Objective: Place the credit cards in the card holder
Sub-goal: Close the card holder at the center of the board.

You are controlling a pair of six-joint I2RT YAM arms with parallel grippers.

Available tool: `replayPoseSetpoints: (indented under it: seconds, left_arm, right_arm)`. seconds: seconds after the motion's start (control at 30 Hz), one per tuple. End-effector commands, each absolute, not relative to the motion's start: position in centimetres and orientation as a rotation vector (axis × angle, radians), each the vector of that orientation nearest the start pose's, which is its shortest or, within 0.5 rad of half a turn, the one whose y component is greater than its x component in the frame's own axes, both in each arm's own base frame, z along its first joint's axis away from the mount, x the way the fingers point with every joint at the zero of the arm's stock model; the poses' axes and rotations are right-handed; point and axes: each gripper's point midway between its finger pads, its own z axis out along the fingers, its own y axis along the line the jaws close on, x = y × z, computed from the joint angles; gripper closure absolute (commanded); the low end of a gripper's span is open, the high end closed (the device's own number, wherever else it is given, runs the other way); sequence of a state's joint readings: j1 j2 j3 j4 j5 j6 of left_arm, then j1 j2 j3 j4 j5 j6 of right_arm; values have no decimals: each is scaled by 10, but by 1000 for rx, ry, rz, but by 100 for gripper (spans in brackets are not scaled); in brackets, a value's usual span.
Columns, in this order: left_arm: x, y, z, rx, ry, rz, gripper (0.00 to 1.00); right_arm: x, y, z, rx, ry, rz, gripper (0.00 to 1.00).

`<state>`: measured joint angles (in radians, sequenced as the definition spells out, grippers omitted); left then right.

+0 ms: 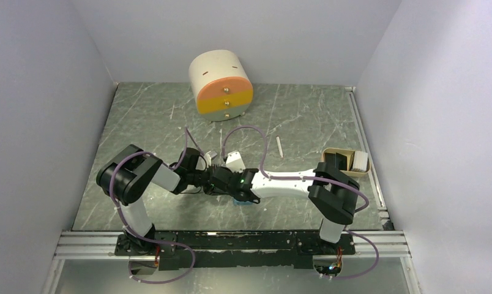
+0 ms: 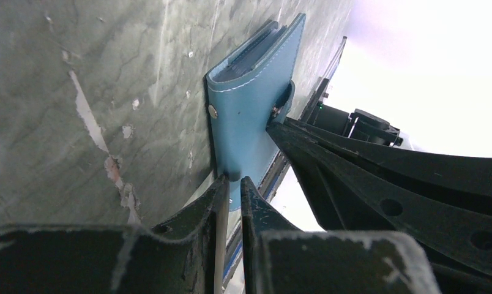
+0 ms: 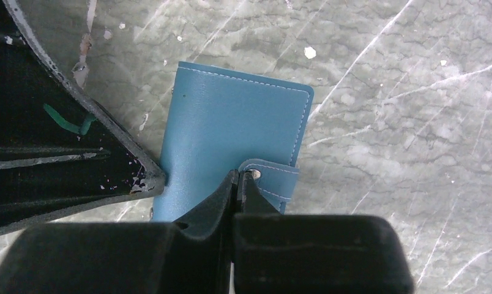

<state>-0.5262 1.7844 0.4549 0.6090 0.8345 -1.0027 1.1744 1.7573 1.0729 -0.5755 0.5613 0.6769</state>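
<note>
Currently you have one card holder (image 3: 231, 122), teal-blue and folded shut, lying on the tabletop (image 3: 384, 122) around its middle, under the spot where the two wrists meet. One strap (image 3: 277, 177) wraps over its edge, and the left wrist view shows two metal snap studs. Dark layers show at its open end; you cannot tell whether they are cards or pockets.

Your left pincer (image 2: 232, 180) is narrow, its fingertips closed on the edge of the card holder, which is lifted slightly off the tabletop there. Your right pincer (image 3: 238, 180) is fully closed with nothing between its fingers, and its tips touch the strap.

At the far edge stands one cream drum-shaped drawer unit (image 1: 222, 86) with three drawer fronts, orange, yellow and grey. One beige tray (image 1: 335, 151) sits at the right, and one small white stick (image 1: 280, 147) lies between them.
</note>
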Motion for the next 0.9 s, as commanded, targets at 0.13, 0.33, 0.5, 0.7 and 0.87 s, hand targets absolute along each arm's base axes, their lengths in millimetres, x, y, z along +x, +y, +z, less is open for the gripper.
replayPoseSetpoints:
  seconds: [0.13, 0.33, 0.5, 0.7, 0.87]
  left_arm:
    - [181, -286, 22, -66, 2621, -1678, 82]
    - [182, -286, 21, -70, 2621, -1680, 82]
    - [185, -287, 30, -83, 2605, -1678, 83]
    - [225, -280, 56, -117, 2557, -1546, 83]
    - [257, -282, 73, -130, 2507, -1470, 84]
  right_arm:
    - [188, 285, -7, -519, 2572, -39, 100]
    - [198, 283, 7, -512, 2547, -20, 100]
    - [199, 286, 7, -529, 2551, 18, 100]
    - [199, 286, 8, -525, 2551, 29, 100]
    - [201, 287, 12, -517, 2543, 37, 100]
